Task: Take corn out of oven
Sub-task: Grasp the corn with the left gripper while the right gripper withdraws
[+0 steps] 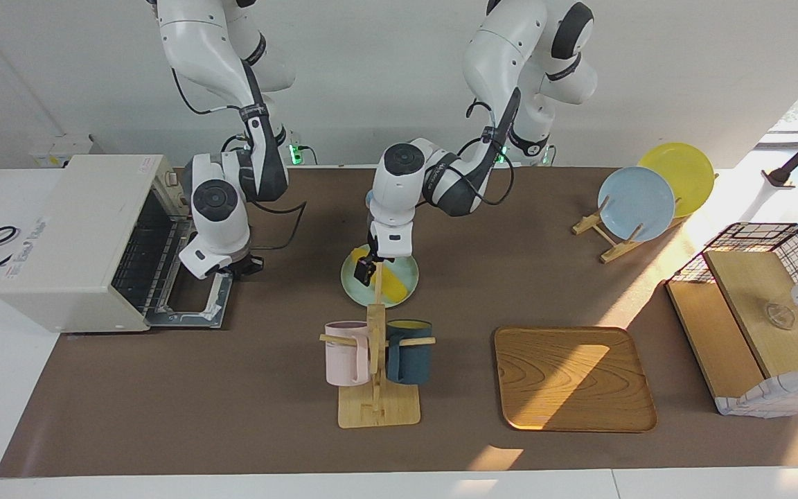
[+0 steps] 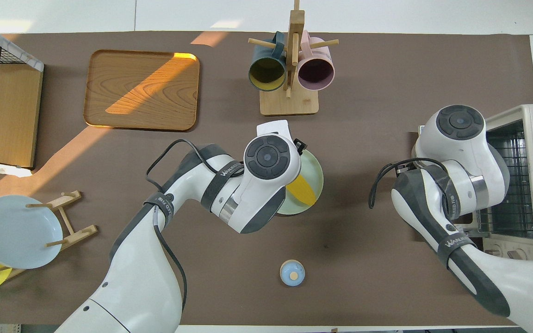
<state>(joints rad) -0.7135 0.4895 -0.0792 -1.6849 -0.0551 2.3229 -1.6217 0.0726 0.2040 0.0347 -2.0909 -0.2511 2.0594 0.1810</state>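
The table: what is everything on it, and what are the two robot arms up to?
Corn: one, yellow, on the green plate.
Green plate: one, pale green, mid-table.
Oven: one, white, door down, at the right arm's end.
Mugs: pink mug and dark blue mug, hung on a wooden mug stand.
Tray: one, wooden, beside the mug stand.
Rack plates: blue plate, yellow plate, on a wooden rack.
Bell: one, blue, nearer the robots than the green plate.
Wire basket: one, at the left arm's end.
Left gripper: down at the corn.
Right gripper: low at the outer edge of the oven's open door.
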